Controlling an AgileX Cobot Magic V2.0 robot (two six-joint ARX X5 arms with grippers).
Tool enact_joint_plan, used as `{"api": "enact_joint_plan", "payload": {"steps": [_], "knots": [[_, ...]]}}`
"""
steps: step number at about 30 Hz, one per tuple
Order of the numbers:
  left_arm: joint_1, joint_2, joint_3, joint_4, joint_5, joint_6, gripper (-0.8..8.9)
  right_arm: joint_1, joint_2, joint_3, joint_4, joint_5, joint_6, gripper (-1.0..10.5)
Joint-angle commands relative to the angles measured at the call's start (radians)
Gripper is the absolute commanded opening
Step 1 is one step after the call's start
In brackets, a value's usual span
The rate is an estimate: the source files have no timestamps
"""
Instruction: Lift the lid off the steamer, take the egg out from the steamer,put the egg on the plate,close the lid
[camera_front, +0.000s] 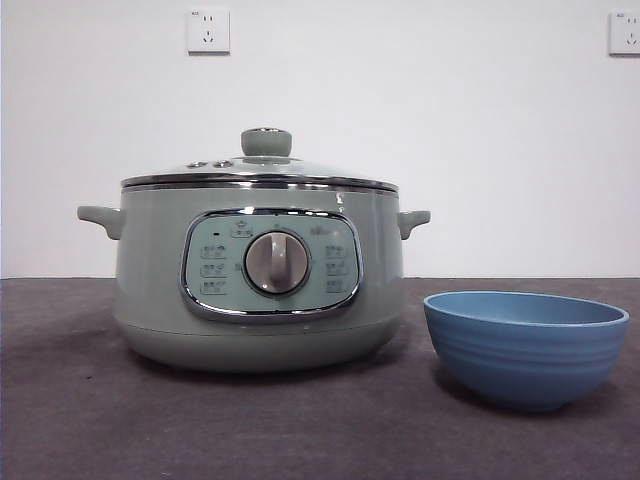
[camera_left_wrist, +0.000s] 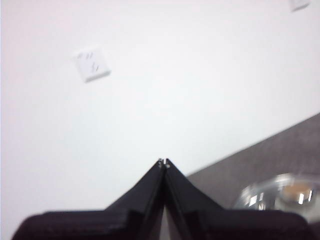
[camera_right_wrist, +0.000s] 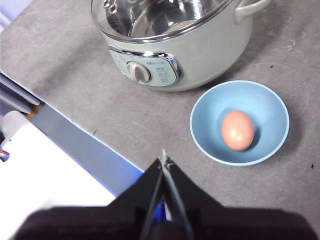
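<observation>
Front view: the lid (camera_front: 262, 170) sits on the steamer (camera_front: 258, 275); the plate (camera_front: 526, 346) stands just beside it on the desk (camera_front: 80, 420).

Left wrist view: left hand (camera_left_wrist: 163, 162) closed, empty.

Right wrist view: right hand (camera_right_wrist: 163, 159) closed, empty; the egg (camera_right_wrist: 237, 130) lies in the plate.

You are looking at a table (camera_front: 80, 420) covered in a dark grey, slightly fuzzy cloth. The steamer (camera_front: 258, 290) is standing directly on it, dial facing the front camera. The plate (camera_front: 525, 347) is sitting on the cloth just beside the steamer, apart from it. In the right wrist view the cloth is ending at the table's near edge.
</observation>
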Motion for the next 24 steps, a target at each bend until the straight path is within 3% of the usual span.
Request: {"api": "enact_joint_plan", "payload": {"steps": [1,9,17,24], "knots": [[0.025,-0.066,-0.176,0.028,-0.005,-0.01,-0.03,0.002,-0.002,-0.006,0.005,0.002,0.003,0.0],[0.067,-0.255,-0.5,0.087,-0.013,-0.095,-0.03,0.002,-0.002,-0.006,0.005,0.002,0.003,0.0],[0.087,-0.36,-0.658,0.084,-0.038,-0.164,-0.03,0.002,-0.002,-0.006,0.005,0.002,0.003,0.0],[0.087,-0.447,-0.683,-0.085,-0.039,-0.23,-0.03,0.002,-0.002,-0.006,0.005,0.002,0.003,0.0]]}}
